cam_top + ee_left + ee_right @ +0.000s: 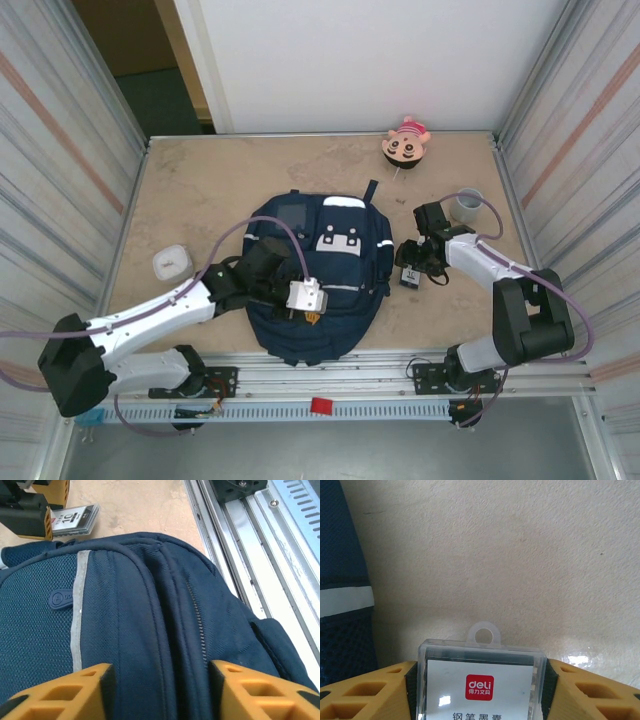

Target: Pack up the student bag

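Yellow fingers [65, 690] of my left gripper [160, 672] sit at the bottom of the left wrist view. They are spread apart, with a ridge of navy fabric and a zip [197, 620] running between them. Whether the pads touch the cloth I cannot tell from this angle. That fabric is the student bag [125, 620], and a grey strip [79, 610] runs down its mesh panel. Beyond its edge I see the aluminium rail [260, 555].

On the right wrist camera, the right gripper [481, 667] has its fingers [370, 690] on both sides of a clear Deli ink-cartridge box [480, 680], not gripping it. The hang tab points away from the wrist. The box looks to be low down, though I can't say if it rests on the table [520, 555]. The bag's side [340, 580] is just to the left.

From overhead, the student bag [350, 300] lies flat at the middle of the table [220, 180], its lower end near the arm bases. The left gripper [312, 318] is over its lower half. The right gripper [412, 268] is just beside the bag's right edge, at the box [410, 279]. Farther out are a grey cup [467, 205] near the right wall, a plush doll head [405, 143] at the far edge, and a white container [171, 262] to the left.
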Robot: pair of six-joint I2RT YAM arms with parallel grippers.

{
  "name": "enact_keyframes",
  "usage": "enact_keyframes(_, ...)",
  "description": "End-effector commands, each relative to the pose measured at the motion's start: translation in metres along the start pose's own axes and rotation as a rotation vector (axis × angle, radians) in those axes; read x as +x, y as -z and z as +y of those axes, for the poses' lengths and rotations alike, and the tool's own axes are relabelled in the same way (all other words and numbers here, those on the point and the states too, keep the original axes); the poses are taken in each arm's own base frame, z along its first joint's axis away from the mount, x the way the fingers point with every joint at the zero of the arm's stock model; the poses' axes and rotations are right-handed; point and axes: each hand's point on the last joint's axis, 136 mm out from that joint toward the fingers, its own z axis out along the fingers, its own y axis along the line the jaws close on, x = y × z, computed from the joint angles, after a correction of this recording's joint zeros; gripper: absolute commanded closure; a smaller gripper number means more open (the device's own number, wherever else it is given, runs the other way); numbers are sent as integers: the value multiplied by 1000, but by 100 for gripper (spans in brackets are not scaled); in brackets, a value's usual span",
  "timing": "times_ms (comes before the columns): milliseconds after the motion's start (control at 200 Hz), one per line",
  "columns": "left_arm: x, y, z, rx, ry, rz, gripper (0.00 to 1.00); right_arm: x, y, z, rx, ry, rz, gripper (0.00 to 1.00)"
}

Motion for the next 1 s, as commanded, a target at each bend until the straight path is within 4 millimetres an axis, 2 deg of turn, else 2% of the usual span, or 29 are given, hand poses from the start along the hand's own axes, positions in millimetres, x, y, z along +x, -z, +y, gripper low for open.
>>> enact_keyframes(0, -16, 3, 3, 4, 8, -54, 36, -2, -1, 2, 0, 12, 23, 40)
enact_keyframes(140, -29, 6, 7, 2, 57, -92, 27, -4, -7, 1, 20, -5, 38, 40)
enact_keyframes(286, -52, 26, 9, -18, 68, -169, 20, -5, -17, 2, 32, -18, 62, 39)
enact_keyframes(346, -53, 32, 12, -57, 61, -172, 19, -7, -20, 3, 34, -16, 68, 37)
enact_keyframes(411, -40, 33, 21, -123, 56, -103, 19, -10, -20, 5, 30, -20, 63, 29)
enact_keyframes(496, -13, 27, 25, -151, 29, 38, 19, -13, -17, 9, 18, -21, 51, 21)
enact_keyframes(611, 25, 25, 31, -174, 1, 217, 13, -15, -4, 14, 11, 3, 23, 18)
enact_keyframes(706, 33, 31, 29, -146, 6, 214, 11, -17, 17, 21, -6, 34, -30, 18)
enact_keyframes(792, 35, 33, 23, -119, -15, 202, 10, -9, 37, 37, -79, 54, -61, 19)
enact_keyframes(907, 46, 29, 20, -101, -37, 247, 10, 14, 61, 75, -264, 64, -55, 22)
enact_keyframes(962, 53, 26, 26, -120, -35, 284, 15, 29, 69, 92, -349, 56, -33, 24)
enact_keyframes(997, 58, 25, 32, -143, -32, 307, 21, 37, 74, 102, -391, 50, -23, 24)
